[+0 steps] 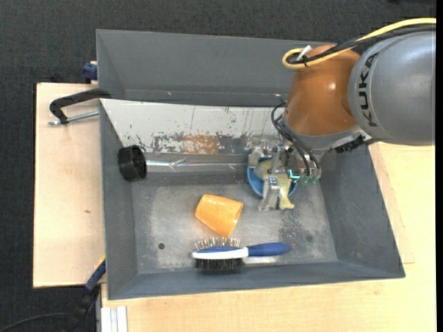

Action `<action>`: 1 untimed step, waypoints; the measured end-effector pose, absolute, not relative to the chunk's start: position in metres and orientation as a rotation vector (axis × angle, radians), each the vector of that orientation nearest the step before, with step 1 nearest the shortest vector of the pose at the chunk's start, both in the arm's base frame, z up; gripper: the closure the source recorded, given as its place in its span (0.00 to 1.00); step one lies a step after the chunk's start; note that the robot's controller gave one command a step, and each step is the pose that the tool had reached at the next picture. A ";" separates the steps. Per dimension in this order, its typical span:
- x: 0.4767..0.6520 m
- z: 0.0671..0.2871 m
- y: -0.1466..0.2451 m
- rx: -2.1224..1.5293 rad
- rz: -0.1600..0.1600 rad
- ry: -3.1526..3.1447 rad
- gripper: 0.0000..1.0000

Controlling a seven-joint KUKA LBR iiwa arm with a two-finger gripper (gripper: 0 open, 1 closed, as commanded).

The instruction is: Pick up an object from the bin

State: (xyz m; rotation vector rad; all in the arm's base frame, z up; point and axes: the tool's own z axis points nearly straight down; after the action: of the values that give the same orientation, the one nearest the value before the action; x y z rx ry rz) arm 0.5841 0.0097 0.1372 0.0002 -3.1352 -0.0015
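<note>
On my screen the arm (401, 88) comes in from the right, and its orange cover (320, 92) hangs over the back right part of the bin (208, 61). The gripper (277, 196) is down near the floor there, right over a blue round thing (255, 178) that lies at the foot of the back wall. Most of that thing is hidden by the tool, and I see just a curved blue edge poking out on its left side. From this angle I cannot tell whether the tool is released or clenched, or whether it has anything in its grasp. The blue round thing sits just beside the right end of a clear tube (194, 164), which lies along the back wall with a black cap (131, 163) on its left end. An orange cup (219, 214) lies on its side near the middle of the floor, apart from the gripper and to its left. Nearer the front wall lies a brush (235, 256) with a white and blue handle, its bristles toward the cup and its blue end pointing right.
</note>
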 end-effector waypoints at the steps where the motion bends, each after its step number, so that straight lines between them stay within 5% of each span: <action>1: 0.601 0.070 -0.040 0.025 -0.001 -3.142 0.00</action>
State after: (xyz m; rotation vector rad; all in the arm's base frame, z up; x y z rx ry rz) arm 0.6014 -0.0397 0.0701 0.0250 -3.1420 -0.0011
